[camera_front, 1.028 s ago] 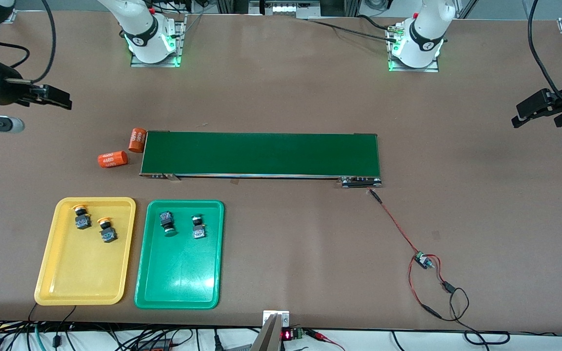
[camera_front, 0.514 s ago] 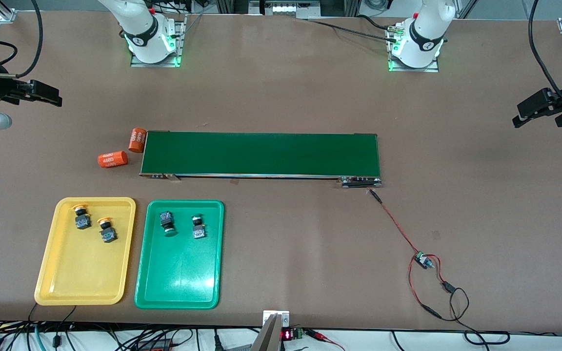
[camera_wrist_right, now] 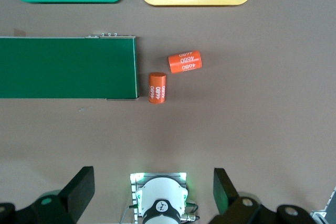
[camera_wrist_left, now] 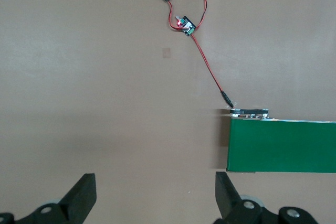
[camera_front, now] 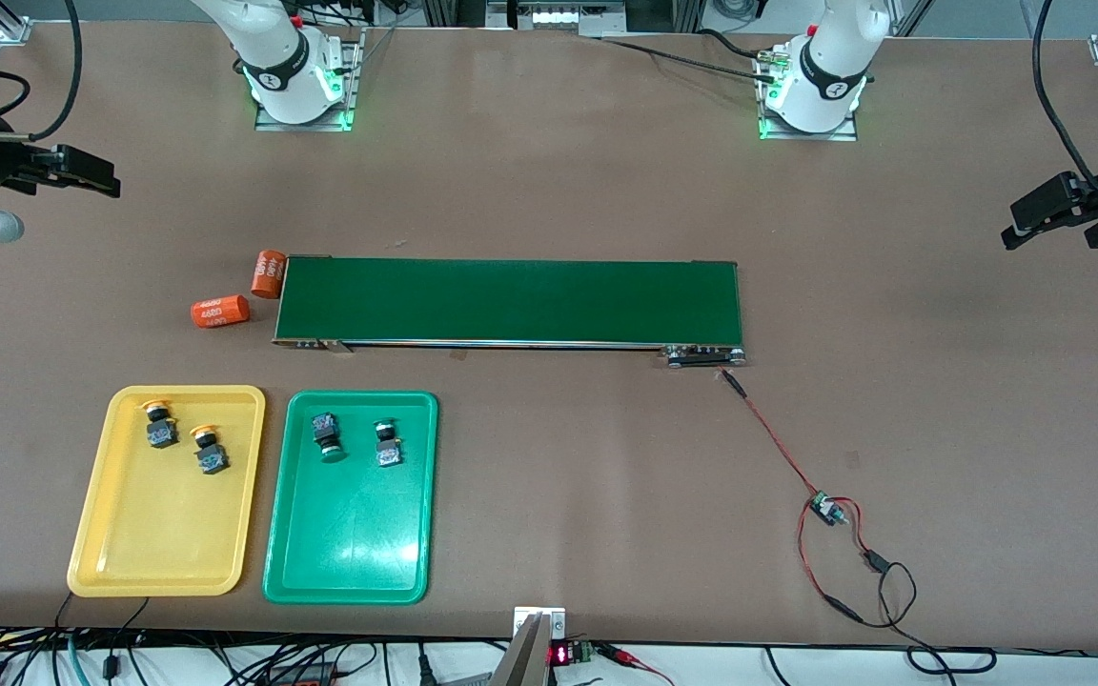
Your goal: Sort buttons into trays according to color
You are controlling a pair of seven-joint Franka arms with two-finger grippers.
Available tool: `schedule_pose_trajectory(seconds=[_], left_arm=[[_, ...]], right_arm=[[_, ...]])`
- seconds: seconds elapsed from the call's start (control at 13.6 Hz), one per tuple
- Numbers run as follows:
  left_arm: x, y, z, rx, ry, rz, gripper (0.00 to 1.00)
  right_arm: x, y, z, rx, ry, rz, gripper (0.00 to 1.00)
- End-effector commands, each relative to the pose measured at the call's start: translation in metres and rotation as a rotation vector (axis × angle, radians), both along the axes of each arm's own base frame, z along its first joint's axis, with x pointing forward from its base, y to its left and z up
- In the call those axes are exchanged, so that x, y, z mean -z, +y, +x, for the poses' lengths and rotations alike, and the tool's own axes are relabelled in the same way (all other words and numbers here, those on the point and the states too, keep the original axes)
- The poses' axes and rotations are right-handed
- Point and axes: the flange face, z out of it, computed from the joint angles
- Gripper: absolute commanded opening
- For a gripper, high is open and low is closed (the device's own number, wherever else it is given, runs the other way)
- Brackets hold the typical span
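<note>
The brown bench (camera_front: 549, 171) carries a long dark-green belt (camera_front: 511, 300) across its middle. Nearer the front camera, toward the right arm's end, sit the yellow tray (camera_front: 158, 553) and the green tray (camera_front: 349, 562) side by side. Two yellow buttons (camera_front: 160, 424) lie in the yellow tray and two green buttons (camera_front: 327, 433) in the green one, all well apart from either set of fingers. The right gripper (camera_front: 82, 173) hangs over the bare bench at its own end, fingers (camera_wrist_right: 79, 190) spread wide and empty. The left gripper (camera_front: 1049, 214) hangs over the bench at its end, fingers (camera_wrist_left: 81, 195) also wide apart, holding nothing. Two orange cylinders (camera_front: 221, 312) lie by the belt's end.
</note>
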Motion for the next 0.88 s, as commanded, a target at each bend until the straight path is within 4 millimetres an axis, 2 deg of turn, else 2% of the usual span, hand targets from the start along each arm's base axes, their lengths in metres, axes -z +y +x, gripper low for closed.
schedule_pose_trajectory(seconds=[0.0, 0.15, 0.22, 0.37, 0.59, 0.66, 0.81], left_arm=[[-0.005, 0.003, 0.001, 0.002, 0.002, 0.02, 1.0], [-0.004, 0.006, 0.002, -0.003, 0.004, 0.018, 1.0], [-0.004, 0.006, 0.002, -0.006, 0.004, 0.017, 1.0], [-0.004, 0.01, 0.002, -0.013, 0.003, 0.012, 1.0], [-0.003, 0.009, 0.002, -0.012, 0.005, 0.012, 1.0], [-0.004, 0.01, 0.002, -0.012, 0.003, 0.014, 1.0], [-0.003, 0.011, 0.002, -0.013, 0.005, 0.018, 1.0]], right_arm=[[-0.014, 0.014, -0.01, -0.027, 0.012, 0.017, 1.0], [-0.034, 0.017, -0.015, -0.038, -0.028, 0.017, 1.0], [-0.034, 0.027, -0.016, -0.056, -0.029, 0.015, 1.0], [-0.038, 0.027, -0.018, -0.059, -0.035, 0.016, 1.0], [-0.035, 0.008, -0.016, -0.03, -0.031, 0.019, 1.0], [-0.032, -0.002, -0.014, -0.01, -0.025, 0.02, 1.0], [-0.02, -0.009, -0.007, 0.005, -0.014, 0.021, 1.0]])
